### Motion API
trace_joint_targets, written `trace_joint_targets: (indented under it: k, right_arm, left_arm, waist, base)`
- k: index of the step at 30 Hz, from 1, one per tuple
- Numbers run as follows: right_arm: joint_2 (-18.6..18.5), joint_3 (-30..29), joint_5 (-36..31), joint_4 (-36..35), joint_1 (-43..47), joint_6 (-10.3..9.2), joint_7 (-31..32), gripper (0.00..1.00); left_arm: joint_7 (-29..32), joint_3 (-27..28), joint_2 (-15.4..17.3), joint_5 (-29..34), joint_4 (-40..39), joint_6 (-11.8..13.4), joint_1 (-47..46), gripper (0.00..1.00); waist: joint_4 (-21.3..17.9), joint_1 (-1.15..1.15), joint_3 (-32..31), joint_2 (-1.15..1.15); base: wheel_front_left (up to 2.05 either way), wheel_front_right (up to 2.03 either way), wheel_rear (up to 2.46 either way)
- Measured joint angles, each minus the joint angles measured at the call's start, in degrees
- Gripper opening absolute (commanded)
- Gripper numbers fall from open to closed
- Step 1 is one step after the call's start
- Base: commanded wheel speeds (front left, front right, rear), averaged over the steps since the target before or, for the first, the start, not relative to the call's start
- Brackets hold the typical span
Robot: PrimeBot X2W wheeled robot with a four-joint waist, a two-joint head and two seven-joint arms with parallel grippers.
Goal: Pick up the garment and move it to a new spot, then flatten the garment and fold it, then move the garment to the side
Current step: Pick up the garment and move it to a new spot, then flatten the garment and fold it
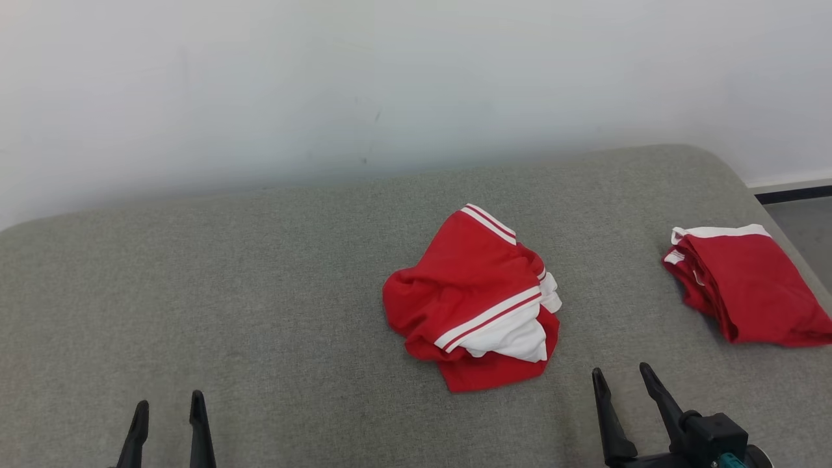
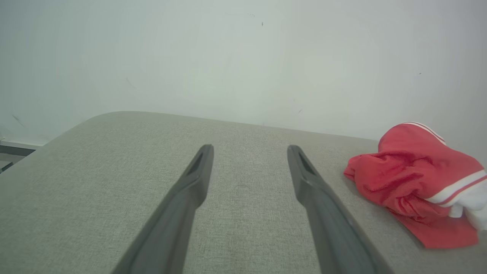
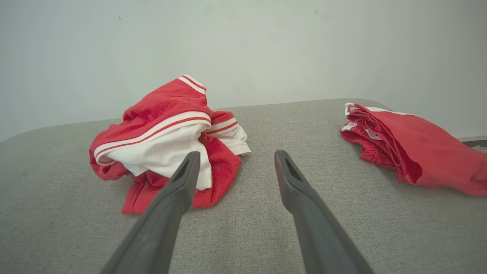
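Observation:
A crumpled red garment with white stripes and a white panel (image 1: pixel 478 302) lies in a heap at the middle of the grey padded surface (image 1: pixel 260 292). It also sits at the right edge of the left wrist view (image 2: pixel 414 182) and left of centre in the right wrist view (image 3: pixel 167 140). My left gripper (image 1: pixel 169 406) rests at the lower left, open and empty, far from the heap (image 2: pixel 249 150). My right gripper (image 1: pixel 621 377) stands open and empty just right of the heap's near edge (image 3: pixel 236 158).
A second red garment with a white band (image 1: pixel 747 286) lies folded near the surface's right edge (image 3: pixel 414 146). A pale wall (image 1: pixel 390 84) rises directly behind the surface. Dark floor and skirting (image 1: pixel 796 195) show past the right corner.

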Motion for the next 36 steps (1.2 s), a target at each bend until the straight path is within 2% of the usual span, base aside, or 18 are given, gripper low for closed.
trace_joint_targets:
  k: [13, 24, 28, 33, 36]
  right_arm:
    - [0.78, 0.01, -0.01, 0.73, 0.34, 0.0, -0.35, 1.0]
    - [0.48, 1.76, 0.03, 0.88, -2.98, 0.0, 1.23, 1.0]
    - [-1.02, 3.25, 3.77, 2.61, -8.87, 0.0, 7.45, 1.0]
    - [-3.65, 6.89, 11.13, 7.36, -17.89, 0.0, 21.26, 1.0]
    - [-5.47, 7.16, 15.1, 9.77, -23.38, -0.01, 27.25, 1.0]
  left_arm:
    - [-0.02, 2.56, -2.19, 4.41, -0.89, -3.61, 1.54, 1.0]
    - [-0.02, 3.38, -3.46, 5.33, -0.48, -4.61, 1.53, 1.0]
    - [-0.02, 3.43, -3.69, 5.33, -0.4, -4.77, 1.31, 1.0]
    - [-0.03, 3.04, -3.91, 5.41, -0.48, -5.2, 0.68, 1.0]
    - [-0.03, 2.9, -3.96, 5.52, -0.57, -5.54, -0.2, 1.0]
  waist:
    - [1.06, 0.0, 0.16, 0.0]
    - [1.44, 0.0, 0.45, 0.0]
    - [1.66, 0.01, 1.14, 0.0]
    - [2.35, 0.01, 2.18, 0.0]
    - [2.98, 0.01, 3.11, 0.0]
  base:
    - [0.0, 0.0, 0.0]
    - [0.0, 0.0, 0.0]
    - [0.0, 0.0, 0.0]
    - [0.0, 0.0, 0.0]
    - [0.0, 0.0, 0.0]
